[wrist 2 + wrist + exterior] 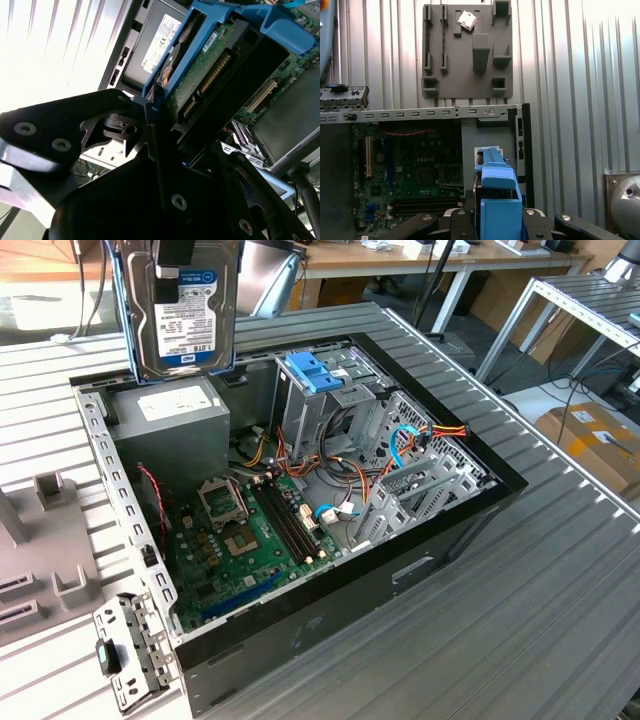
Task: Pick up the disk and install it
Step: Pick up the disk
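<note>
Gripper [497,222] is closest in the first wrist view. Its jaws are closed narrow on the disk [495,185], w/ one black finger [540,222] each side of the blue rail and no gap seen. It's prob. clamped by the label and circuit-board faces. In the exterior view the disk [185,310] hangs on edge, label toward the camera, high over the PSU box [165,410] corner of the open PC case [420,560], touching nothing below. That height likely gives clearance over the chassis rim. Pick-up looks done, install not. Further out are the mobo [250,530] and the drive cage w/ blue tray [318,370], toward the exterior view's right of the disk and apart from it.
</note>
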`<state>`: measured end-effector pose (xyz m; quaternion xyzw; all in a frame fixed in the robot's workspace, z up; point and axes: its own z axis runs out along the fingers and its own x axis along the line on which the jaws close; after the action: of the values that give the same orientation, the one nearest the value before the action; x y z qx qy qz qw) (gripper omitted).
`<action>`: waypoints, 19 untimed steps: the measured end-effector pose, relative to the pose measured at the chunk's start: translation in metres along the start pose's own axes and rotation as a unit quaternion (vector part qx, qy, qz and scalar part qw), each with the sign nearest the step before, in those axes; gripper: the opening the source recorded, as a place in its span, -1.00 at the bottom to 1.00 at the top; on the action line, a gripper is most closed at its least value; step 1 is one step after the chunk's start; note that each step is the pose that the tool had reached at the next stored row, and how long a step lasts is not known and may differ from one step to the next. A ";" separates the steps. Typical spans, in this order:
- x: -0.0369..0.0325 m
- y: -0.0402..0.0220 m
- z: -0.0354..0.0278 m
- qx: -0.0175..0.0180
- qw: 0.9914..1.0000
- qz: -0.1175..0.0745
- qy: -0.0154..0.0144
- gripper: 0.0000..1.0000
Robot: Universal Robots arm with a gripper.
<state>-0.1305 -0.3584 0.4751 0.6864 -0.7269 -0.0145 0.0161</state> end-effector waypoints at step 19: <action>0.0015 -0.0066 0.0000 0.000 1.000 0.000 0.000 -0.28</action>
<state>-0.1240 -0.3603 0.4748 0.6864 -0.7269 -0.0144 0.0161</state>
